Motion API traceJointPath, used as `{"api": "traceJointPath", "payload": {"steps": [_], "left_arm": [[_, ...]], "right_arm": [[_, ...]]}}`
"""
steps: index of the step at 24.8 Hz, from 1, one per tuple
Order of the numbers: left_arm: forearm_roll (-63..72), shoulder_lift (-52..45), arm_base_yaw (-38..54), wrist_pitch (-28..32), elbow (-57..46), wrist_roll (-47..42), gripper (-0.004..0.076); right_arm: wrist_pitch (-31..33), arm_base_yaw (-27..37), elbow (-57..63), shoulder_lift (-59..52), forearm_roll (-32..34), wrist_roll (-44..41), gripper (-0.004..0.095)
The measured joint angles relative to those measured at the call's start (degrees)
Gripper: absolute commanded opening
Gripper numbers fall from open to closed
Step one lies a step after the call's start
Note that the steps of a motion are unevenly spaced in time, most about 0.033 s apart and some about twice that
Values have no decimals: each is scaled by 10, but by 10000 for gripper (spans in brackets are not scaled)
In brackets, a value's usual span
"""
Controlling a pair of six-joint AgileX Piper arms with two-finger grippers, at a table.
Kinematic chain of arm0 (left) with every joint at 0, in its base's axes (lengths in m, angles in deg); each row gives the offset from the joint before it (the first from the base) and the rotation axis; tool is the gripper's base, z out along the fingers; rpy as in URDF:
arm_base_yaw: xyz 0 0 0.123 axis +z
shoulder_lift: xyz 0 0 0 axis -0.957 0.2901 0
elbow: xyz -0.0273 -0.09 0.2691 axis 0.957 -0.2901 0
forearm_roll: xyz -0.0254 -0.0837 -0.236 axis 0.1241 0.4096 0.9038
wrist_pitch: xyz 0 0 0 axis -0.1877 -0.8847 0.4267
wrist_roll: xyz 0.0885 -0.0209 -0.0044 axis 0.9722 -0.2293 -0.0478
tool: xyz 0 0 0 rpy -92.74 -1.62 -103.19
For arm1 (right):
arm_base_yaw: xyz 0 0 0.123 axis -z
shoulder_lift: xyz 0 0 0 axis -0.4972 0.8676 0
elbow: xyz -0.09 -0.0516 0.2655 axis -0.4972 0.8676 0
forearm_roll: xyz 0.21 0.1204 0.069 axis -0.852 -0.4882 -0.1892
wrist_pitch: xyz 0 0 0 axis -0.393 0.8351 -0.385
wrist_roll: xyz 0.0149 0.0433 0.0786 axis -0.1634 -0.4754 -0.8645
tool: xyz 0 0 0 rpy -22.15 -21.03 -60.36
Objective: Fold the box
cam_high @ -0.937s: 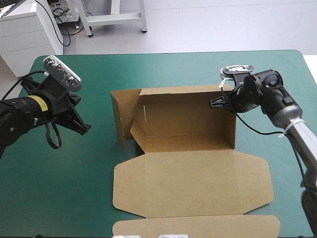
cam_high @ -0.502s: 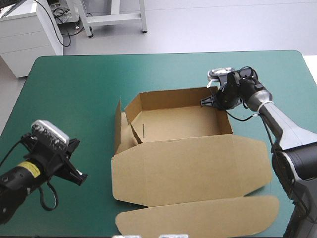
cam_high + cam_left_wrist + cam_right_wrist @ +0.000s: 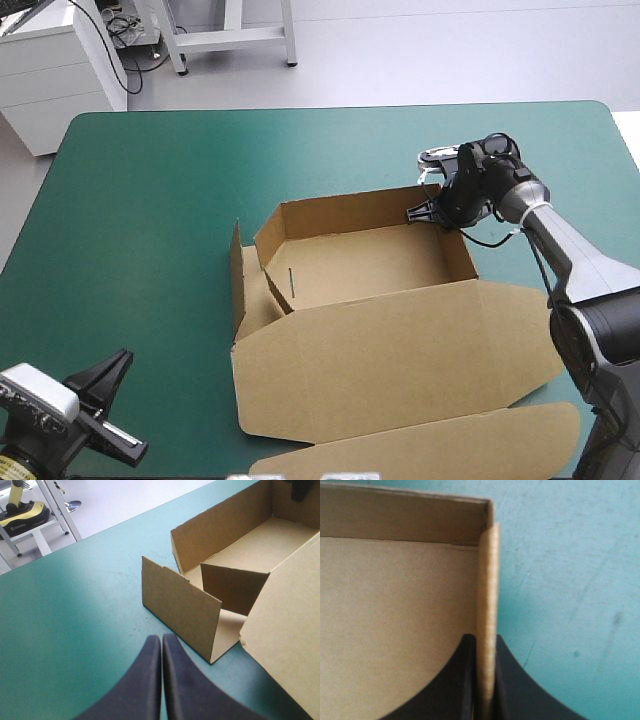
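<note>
While right pincer [image 3: 484,641] clamps a box [image 3: 360,262] wall edge, left pincer [image 3: 162,639], together, faces open teal-green cover [image 3: 75,625].

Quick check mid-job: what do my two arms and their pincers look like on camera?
Each pincer has two broad black fingers, curved like fins and tapering to a point: see the left pincer and the right pincer. The right arm is silver-grey along its forearm, with rounded black housings at the wrist.
</note>
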Motion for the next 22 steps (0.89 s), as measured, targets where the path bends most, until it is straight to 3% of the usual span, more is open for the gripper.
{"api": "traceJointPath", "payload": {"steps": [4, 6, 8, 14, 22], "left_arm": [[-30, -20, 0, -51, -3, -23, -8], [-35, -20, 0, -55, -5, -27, -8], [-35, -20, 0, -47, -5, -29, -8], [-38, -20, 0, -47, -5, -30, -8], [-38, -20, 0, -49, -5, -30, -8]], "right_arm": [[-2, 0, 0, 0, -1, 7, 157], [18, 0, -1, 1, -4, 29, 435], [71, -2, -9, 14, -4, 38, 514], [94, -2, -114, 0, 2, 38, 513], [104, -3, -128, -111, 22, 38, 512]]}}
